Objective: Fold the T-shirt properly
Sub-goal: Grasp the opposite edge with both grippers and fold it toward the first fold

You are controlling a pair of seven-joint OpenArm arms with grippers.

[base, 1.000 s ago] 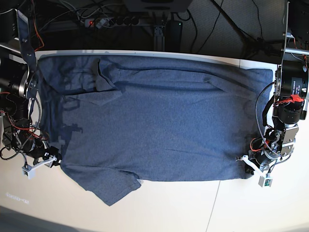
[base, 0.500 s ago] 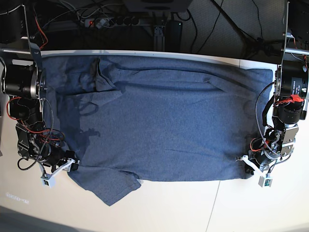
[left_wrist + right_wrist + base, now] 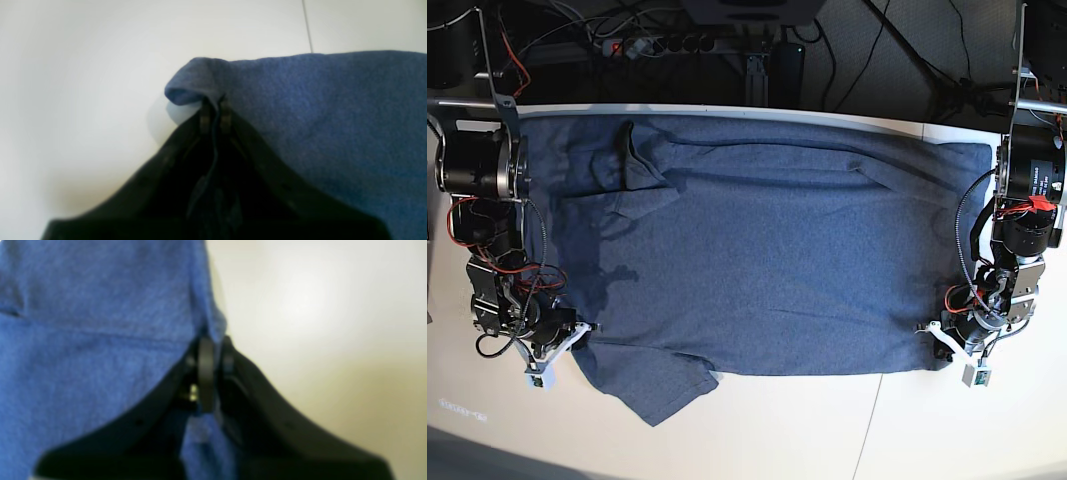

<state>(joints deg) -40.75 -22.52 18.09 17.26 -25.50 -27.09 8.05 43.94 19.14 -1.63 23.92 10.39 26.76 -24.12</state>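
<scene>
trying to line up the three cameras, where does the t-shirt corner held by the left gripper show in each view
Base: at the near right corner of the T-shirt, pinched by the left gripper.
Left wrist: centre frame, a rolled fabric corner just above the shut jaws.
Right wrist: not in it; that view shows the right gripper shut on another edge.
Shared landmark: the white table, also.

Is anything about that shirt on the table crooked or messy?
Mostly flat, but the T-shirt has one sleeve folded in over the body near the far edge, while the other sleeve sticks out toward the near edge. Small creases show near the far hem corner.
</scene>
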